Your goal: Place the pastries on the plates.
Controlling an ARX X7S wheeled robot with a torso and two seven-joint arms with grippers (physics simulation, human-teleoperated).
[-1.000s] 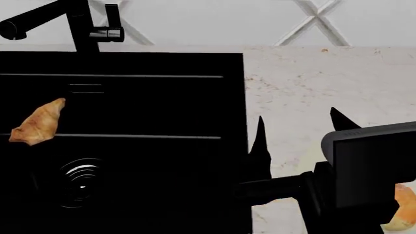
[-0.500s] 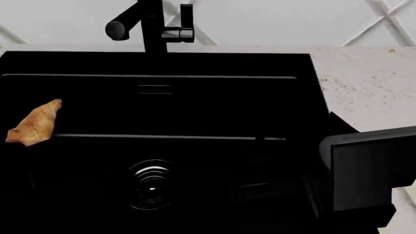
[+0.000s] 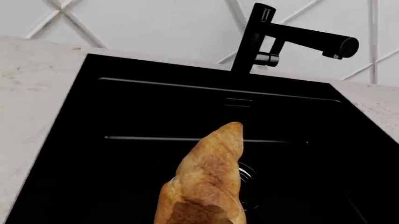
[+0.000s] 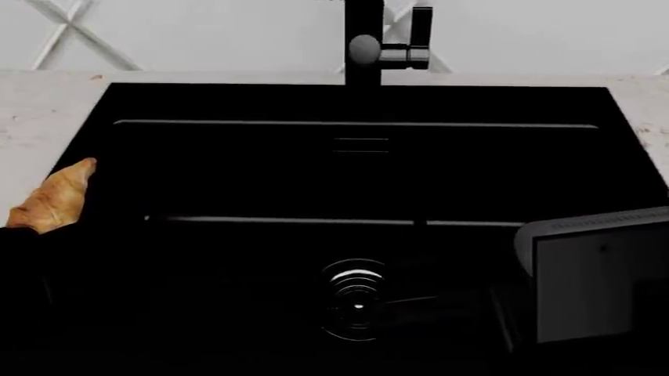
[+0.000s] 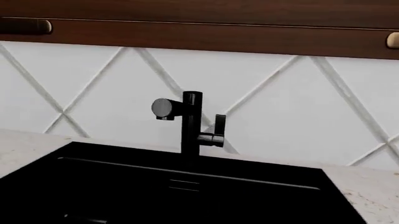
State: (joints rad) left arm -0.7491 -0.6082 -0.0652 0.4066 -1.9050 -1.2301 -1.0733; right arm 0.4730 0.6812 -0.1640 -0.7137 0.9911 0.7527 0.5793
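A golden-brown ridged croissant (image 4: pixel 52 197) hangs at the left rim of the black sink (image 4: pixel 356 102). In the left wrist view the croissant (image 3: pixel 206 182) juts out from my left gripper (image 3: pixel 199 220), which is shut on its wide end, above the basin. My right gripper (image 4: pixel 481 188) hovers over the sink's right half. Its dark fingers nearly vanish against the basin, and one finger (image 4: pixel 418 225) shows only as a faint notch across the ledge line, well apart from the grey wrist block (image 4: pixel 596 274). The plates are out of view.
A black faucet (image 4: pixel 366 47) stands behind the sink, with a round drain (image 4: pixel 356 301) in the basin floor. Pale speckled counter (image 4: pixel 42 110) flanks the sink on the left and right (image 4: pixel 648 102). A white diamond-tiled wall rises at the back.
The head view has swung left: sink, faucet and drain slid right across the picture, and the right counter mostly left the view. The croissant stays in my left gripper.
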